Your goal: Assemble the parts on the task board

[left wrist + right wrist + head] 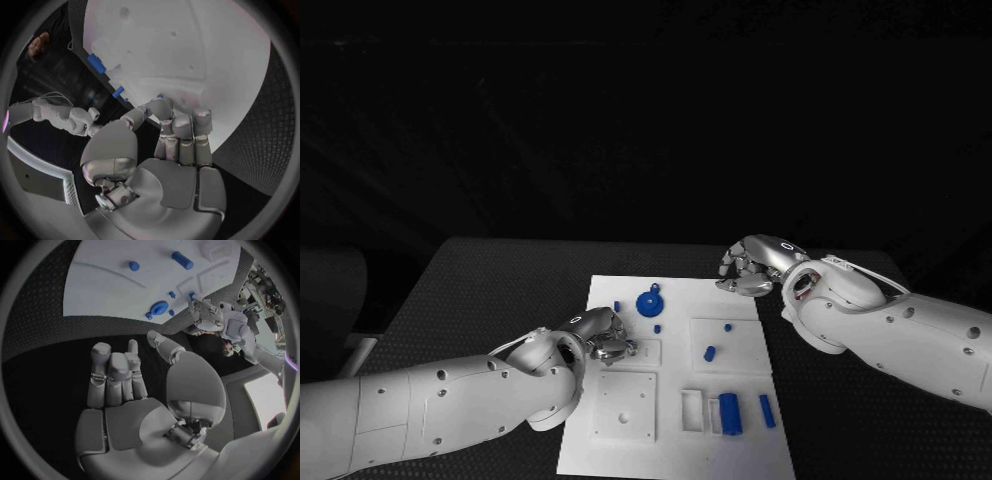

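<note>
Left hand [603, 335] over the white board's [625, 290] edge, fingers curled, grasp cannot be told, round blue part [649, 302] just beyond; right hand [750, 266] off the board's far corner, fingers loosely curled, holding nothing.

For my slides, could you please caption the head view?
Left hand rests over the white task board near a round blue part; right hand hovers at its far edge.

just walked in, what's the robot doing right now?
Assembling blue parts on the white task board. The left robot hand is over the board's left edge, fingertips close to a small blue part; whether it holds anything is unclear. The right robot hand hovers off the board's far right corner, holding nothing. A round blue part and blue bars lie loose on the board.
</note>
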You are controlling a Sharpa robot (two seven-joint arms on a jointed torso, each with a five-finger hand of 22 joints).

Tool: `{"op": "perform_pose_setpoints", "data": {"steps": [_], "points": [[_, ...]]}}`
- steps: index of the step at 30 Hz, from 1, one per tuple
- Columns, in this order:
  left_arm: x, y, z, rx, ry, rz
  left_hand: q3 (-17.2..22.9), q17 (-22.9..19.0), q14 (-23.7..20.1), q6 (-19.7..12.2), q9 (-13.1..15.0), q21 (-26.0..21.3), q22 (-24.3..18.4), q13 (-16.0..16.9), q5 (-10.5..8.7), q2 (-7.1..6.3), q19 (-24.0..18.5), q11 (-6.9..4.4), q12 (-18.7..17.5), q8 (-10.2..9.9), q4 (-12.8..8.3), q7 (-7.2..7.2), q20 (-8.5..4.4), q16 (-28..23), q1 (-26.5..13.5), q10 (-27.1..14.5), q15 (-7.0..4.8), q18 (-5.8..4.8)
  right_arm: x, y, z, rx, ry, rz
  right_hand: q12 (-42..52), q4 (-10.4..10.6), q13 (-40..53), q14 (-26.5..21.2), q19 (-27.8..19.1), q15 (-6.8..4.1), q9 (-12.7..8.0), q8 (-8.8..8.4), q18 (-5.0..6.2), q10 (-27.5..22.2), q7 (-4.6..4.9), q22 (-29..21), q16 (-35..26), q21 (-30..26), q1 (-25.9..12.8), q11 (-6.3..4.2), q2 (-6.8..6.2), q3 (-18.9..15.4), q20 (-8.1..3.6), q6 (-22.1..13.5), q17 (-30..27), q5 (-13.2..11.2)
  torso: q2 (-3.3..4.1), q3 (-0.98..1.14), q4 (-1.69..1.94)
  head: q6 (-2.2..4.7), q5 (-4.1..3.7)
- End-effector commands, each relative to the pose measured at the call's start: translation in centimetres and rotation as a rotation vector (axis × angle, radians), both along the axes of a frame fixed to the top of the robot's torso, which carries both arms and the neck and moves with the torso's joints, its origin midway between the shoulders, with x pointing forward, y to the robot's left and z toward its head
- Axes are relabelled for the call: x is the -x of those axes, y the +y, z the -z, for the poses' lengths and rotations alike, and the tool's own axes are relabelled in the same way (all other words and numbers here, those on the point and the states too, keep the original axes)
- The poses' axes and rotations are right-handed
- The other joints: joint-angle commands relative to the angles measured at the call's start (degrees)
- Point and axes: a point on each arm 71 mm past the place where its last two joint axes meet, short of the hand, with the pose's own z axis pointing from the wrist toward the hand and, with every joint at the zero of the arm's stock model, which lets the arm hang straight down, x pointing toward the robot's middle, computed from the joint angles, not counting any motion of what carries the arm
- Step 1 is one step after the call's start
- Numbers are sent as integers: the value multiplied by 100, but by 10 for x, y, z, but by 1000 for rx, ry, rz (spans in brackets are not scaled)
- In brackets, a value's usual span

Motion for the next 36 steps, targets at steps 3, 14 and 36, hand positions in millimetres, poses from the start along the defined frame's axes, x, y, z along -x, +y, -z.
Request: {"op": "perform_pose_setpoints", "data": {"steps": [3, 14, 36], "points": [[1, -1, 4, -28, 26, 10, -5, -16, 243, 851, 828, 41, -9, -15, -44, 2, -32, -152, 25, 14, 49, -590, -736, 25, 25, -200, -310, 89, 1, 1, 0, 4, 3, -10, -19, 47, -6, -29, 7, -16, -6, -38, 205, -41, 48, 38, -24, -22, 0, -16, -44, 0, -2, -4, 6, 42, -1, -3, 3, 10, -1], [1, -2, 5, -44, 46, 18, -16, -54, 238, 866, 840, 62, -25, -43, -110, -39, -45, -145, 46, -1, 85, -587, -736, 44, 18, -196, -302, 94, 1, 2, 0, 4, 5, -11, -19, 52, -7, -29, 7, -16, -6, -39, 205, -41, 48, 39, -25, -23, -2, -16, -45, -2, -2, -4, 7, 51, 1, -1, 0, -11, -3], [2, -2, 6, -47, 60, 22, -66, -259, 214, 926, 921, 166, -168, -173, -199, -688, -73, -149, 192, -70, 542, -595, -737, 180, -34, -214, -309, 131, 0, 1, 1, 6, 7, -9, -19, 65, -7, -29, 7, -15, -7, -40, 205, -41, 48, 41, -28, -26, -12, -16, -49, -11, -1, -4, 8, 65, -1, -1, 2, -16, -17]]}}
